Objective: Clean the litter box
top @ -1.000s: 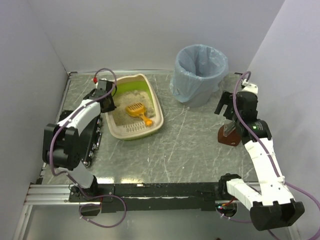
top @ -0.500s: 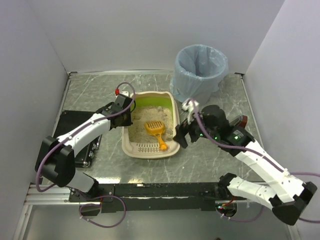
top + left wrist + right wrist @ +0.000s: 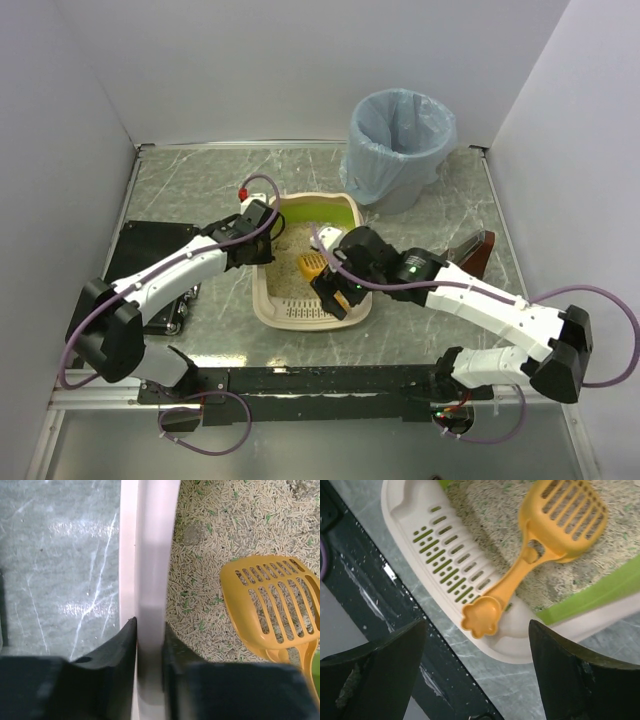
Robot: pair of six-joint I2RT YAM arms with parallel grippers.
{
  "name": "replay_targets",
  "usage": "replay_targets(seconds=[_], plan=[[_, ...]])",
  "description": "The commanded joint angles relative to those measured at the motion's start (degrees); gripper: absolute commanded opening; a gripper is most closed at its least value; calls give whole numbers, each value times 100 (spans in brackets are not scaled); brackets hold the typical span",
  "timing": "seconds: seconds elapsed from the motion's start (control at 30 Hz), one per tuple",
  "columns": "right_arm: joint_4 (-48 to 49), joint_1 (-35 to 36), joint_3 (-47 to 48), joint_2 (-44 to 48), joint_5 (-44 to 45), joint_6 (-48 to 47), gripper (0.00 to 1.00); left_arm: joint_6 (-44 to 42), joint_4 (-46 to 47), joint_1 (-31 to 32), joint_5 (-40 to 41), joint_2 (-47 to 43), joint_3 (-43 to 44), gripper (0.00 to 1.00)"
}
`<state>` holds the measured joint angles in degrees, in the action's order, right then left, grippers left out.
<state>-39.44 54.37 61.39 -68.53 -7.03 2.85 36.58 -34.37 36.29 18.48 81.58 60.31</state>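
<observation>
The litter box (image 3: 274,312) sits mid-table, with a cream rim, a green inner wall and beige litter. An orange scoop (image 3: 309,266) lies in it, its handle end resting on the slotted lip. My left gripper (image 3: 262,240) is shut on the box's left rim; in the left wrist view my jaws (image 3: 150,635) pinch the cream rim (image 3: 150,555), with the scoop (image 3: 272,610) to their right. My right gripper (image 3: 335,292) hovers open over the box's near end. In the right wrist view the gripper (image 3: 477,625) straddles the scoop's paw-shaped handle end (image 3: 482,616) above the slotted lip (image 3: 445,555), not touching it.
A grey round bin (image 3: 400,140) with a light-blue bag stands at the back right. A brown holder (image 3: 472,252) sits right of the box. A black flat device (image 3: 150,245) lies at the left edge. A dark rail (image 3: 330,380) runs along the near edge.
The litter box has been dragged right and nearer, with my left gripper on its rim. My right arm has swung from the right side to over the box's near end.
</observation>
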Motion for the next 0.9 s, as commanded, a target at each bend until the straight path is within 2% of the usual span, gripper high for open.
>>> replay_targets(seconds=[0.0, 0.07, 0.13, 0.17, 0.23, 0.33, 0.37, 0.73, 0.83, 0.87], plan=[[-107, 214, 171, -458, 483, 241, 89, 394, 308, 123, -371, -538, 182, 35], [-195, 241, 321, -704, 483, 469, 86, 385, 317, 132, -415, -617, 200, 48], [-266, 232, 322, -775, 885, 576, 85, 368, 317, 132, -398, -678, 217, 53], [-283, 232, 278, -776, 992, 593, 85, 350, 308, 132, -398, -740, 218, 60], [-275, 241, 102, -750, 879, 410, 82, 341, 299, 132, -433, -793, 218, 68], [-230, 258, -22, -740, 764, 224, 82, 350, 264, 132, -433, -915, 235, 88], [-266, 267, -4, -819, 773, 242, 81, 341, 255, 132, -398, -1012, 235, 99], [-661, 329, 111, -1347, 896, 611, 73, 587, -8, 132, 568, -1768, -55, 97], [-644, 337, 102, -1373, 861, 725, 66, 631, -35, 132, 727, -1873, -125, 97], [-635, 338, 119, -1365, 878, 760, 59, 640, -17, 132, 736, -1900, -116, 97]])
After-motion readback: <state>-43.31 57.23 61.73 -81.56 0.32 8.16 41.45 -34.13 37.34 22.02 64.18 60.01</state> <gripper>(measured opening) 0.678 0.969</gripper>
